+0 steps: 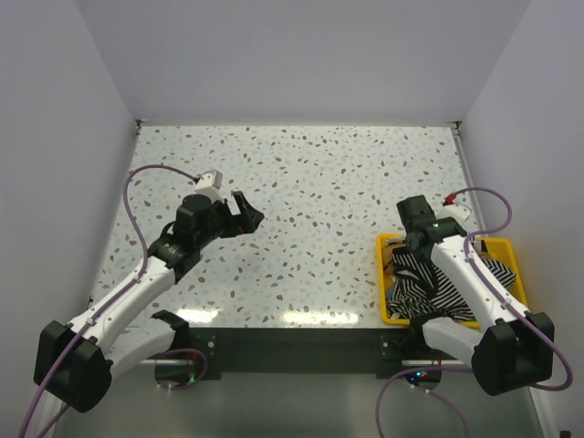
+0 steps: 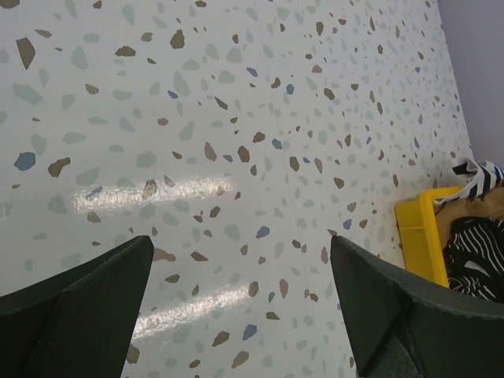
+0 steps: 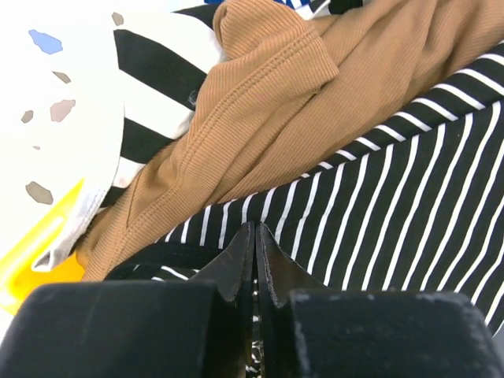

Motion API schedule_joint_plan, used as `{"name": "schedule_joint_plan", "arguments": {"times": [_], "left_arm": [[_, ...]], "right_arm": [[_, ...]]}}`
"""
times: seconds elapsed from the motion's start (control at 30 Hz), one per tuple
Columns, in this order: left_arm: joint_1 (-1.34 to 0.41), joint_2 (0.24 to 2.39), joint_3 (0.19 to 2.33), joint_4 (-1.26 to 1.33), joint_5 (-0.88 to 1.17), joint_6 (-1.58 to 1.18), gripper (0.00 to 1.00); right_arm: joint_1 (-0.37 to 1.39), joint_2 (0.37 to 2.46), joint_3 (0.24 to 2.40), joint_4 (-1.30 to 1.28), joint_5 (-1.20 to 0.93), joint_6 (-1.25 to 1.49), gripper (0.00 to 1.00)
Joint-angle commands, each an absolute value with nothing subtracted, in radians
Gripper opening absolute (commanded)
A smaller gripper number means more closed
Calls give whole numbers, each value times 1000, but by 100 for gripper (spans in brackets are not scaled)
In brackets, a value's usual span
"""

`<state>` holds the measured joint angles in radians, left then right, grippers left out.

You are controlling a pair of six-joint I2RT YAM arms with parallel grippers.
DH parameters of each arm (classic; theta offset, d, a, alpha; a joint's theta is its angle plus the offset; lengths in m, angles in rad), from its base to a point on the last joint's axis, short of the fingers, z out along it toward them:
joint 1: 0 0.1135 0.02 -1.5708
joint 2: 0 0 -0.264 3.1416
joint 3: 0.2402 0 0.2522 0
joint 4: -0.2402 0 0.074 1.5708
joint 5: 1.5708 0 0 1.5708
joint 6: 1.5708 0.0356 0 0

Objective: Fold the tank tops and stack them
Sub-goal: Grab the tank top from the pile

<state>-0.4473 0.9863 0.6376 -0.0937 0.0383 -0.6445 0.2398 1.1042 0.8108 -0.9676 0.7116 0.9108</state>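
Note:
A thin black-and-white striped tank top (image 3: 394, 197) lies heaped in a yellow bin (image 1: 516, 251) at the table's front right, with a tan-brown top (image 3: 268, 118) and a broad-striped one (image 3: 157, 79) beside it. The pile (image 1: 429, 292) spills over the bin's back edge. My right gripper (image 3: 256, 228) is down in the bin (image 1: 408, 258), its jaws pressed together on a fold of the thin-striped top. My left gripper (image 1: 245, 212) hovers open and empty over the bare table (image 2: 240, 244), far left of the bin.
The speckled table (image 1: 301, 201) is walled at the back and on both sides. The bin (image 2: 417, 228) and the clothes (image 2: 476, 252) show at the right edge of the left wrist view. The bin's yellow wall (image 3: 31, 260) is left of the right fingers.

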Motion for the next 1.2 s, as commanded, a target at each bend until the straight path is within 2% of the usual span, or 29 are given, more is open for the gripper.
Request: {"name": "schedule_joint_plan", "arguments": {"times": [0.0, 0.13, 0.17, 0.23, 0.27, 0.33, 0.6, 0.7, 0.8, 0.83, 0.9, 0.93, 1.0, 1.03, 1.17], "left_arm": [[-446, 986, 624, -38, 43, -641, 100], [-446, 985, 621, -37, 46, -638, 100], [-445, 985, 623, -37, 46, -638, 100], [-446, 988, 624, -32, 49, -638, 100], [-446, 986, 621, -31, 51, -638, 100], [-446, 989, 623, -28, 54, -640, 100], [-446, 999, 623, -26, 58, -635, 100], [-446, 997, 623, -29, 58, -630, 100], [-445, 991, 620, -28, 51, -630, 100], [-445, 991, 620, -29, 51, -629, 100], [-446, 991, 618, -29, 52, -630, 100], [-445, 991, 617, -28, 51, -629, 100], [-445, 991, 617, -29, 51, -630, 100], [-445, 989, 615, -29, 51, -630, 100], [-445, 977, 618, -37, 46, -629, 100]], "right_arm": [[235, 1089, 821, -928, 713, 907, 0], [236, 1062, 871, -934, 690, 847, 0], [236, 1057, 877, -928, 674, 830, 6], [236, 1046, 888, -933, 655, 818, 28], [236, 1045, 884, -930, 632, 807, 46], [236, 1037, 859, -905, 612, 804, 61], [236, 1075, 773, -853, 607, 841, 70], [236, 1078, 764, -844, 621, 853, 68], [236, 1091, 762, -845, 624, 864, 57], [236, 1092, 762, -844, 624, 864, 45], [236, 1085, 764, -841, 626, 859, 33], [238, 1085, 770, -842, 629, 854, 22], [236, 1083, 781, -854, 632, 851, 12], [236, 1080, 798, -861, 634, 847, 2], [236, 1048, 877, -908, 624, 813, 0]]}}
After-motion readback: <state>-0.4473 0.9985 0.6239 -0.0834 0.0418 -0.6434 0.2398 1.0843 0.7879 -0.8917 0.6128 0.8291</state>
